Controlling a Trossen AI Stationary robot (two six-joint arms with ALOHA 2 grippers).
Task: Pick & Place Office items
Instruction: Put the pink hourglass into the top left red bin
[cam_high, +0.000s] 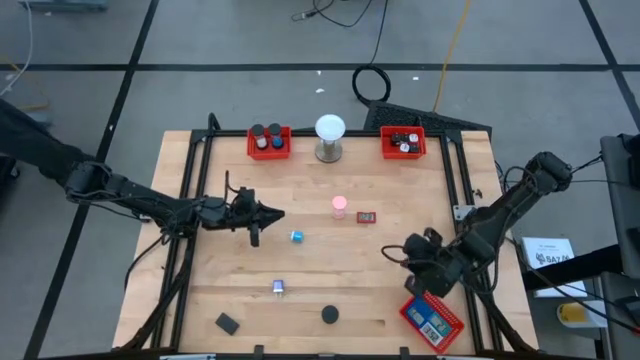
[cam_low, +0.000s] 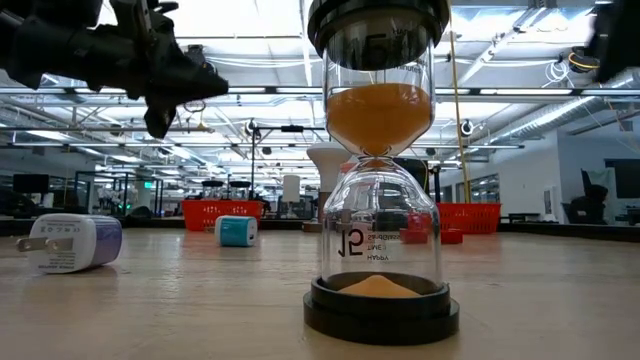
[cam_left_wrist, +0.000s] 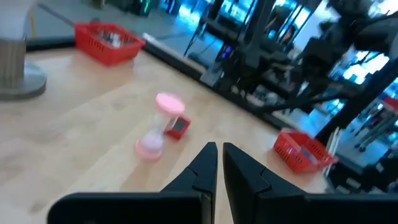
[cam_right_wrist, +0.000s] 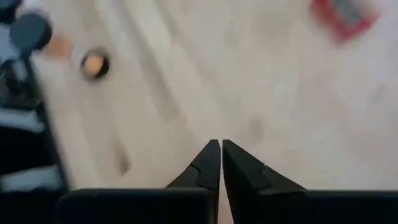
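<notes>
Small office items lie scattered on the wooden table: a pink hourglass, a small red block, a blue piece, a white and blue plug, a black-capped hourglass with orange sand standing upright, and a black block. My left gripper hovers shut above the table, left of the pink hourglass. My right gripper hangs shut over bare wood near the lower right tray and holds nothing.
Three red mesh trays hold items: two at the far edge, one at the near right corner. A white globe on a metal base stands between the far trays. Bare wood lies in the table's middle.
</notes>
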